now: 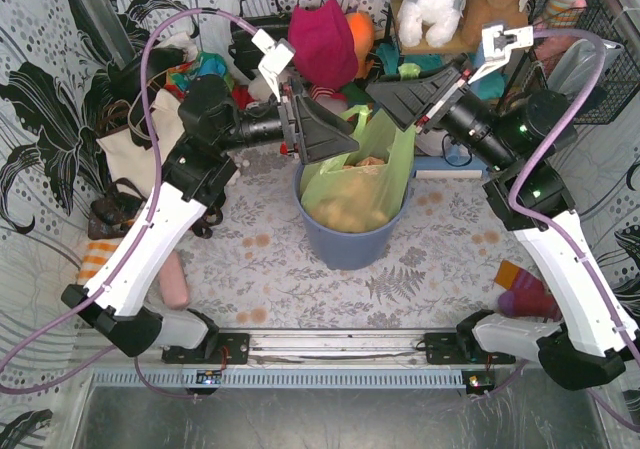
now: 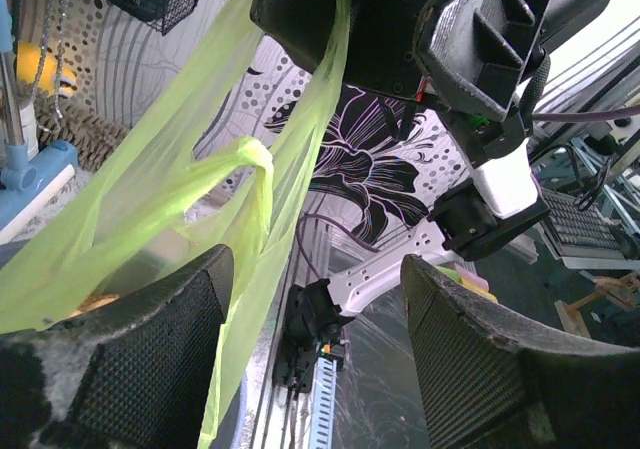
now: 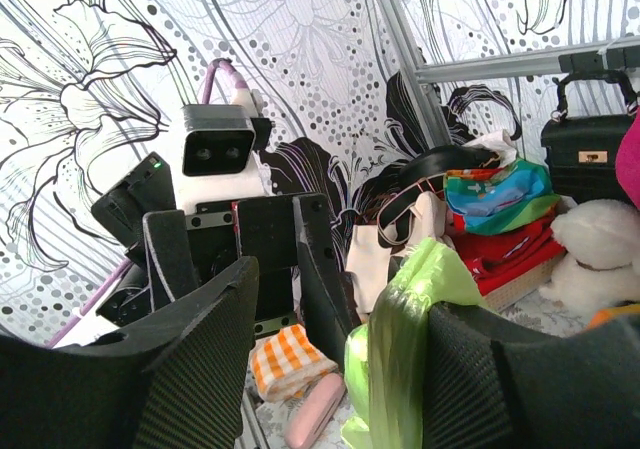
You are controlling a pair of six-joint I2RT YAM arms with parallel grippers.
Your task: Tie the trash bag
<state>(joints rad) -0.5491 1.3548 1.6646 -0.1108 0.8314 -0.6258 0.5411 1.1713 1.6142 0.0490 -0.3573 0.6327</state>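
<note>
The trash bag (image 1: 355,194) is thin light-green plastic with brown paper inside, and it sits in a blue-grey bin (image 1: 350,251) mid-table. My left gripper (image 1: 332,134) hovers over the bin's left rim, open. In the left wrist view the bag film (image 2: 150,189) hangs against the left finger (image 2: 150,339), and the gap of the left gripper (image 2: 315,269) is empty. My right gripper (image 1: 398,99) is above the bin's right rim, open. A bunched bag strip (image 3: 400,339) hangs over the right finger (image 3: 520,379) of the right gripper (image 3: 345,299), unpinched.
A cream tote bag (image 1: 125,149) stands at the left. Plush toys (image 1: 325,39) and bags crowd the back. A pink case (image 1: 177,279) and an orange checked cloth (image 1: 95,259) lie front left, a striped sock (image 1: 525,289) front right. A wire basket (image 1: 600,59) hangs at the right.
</note>
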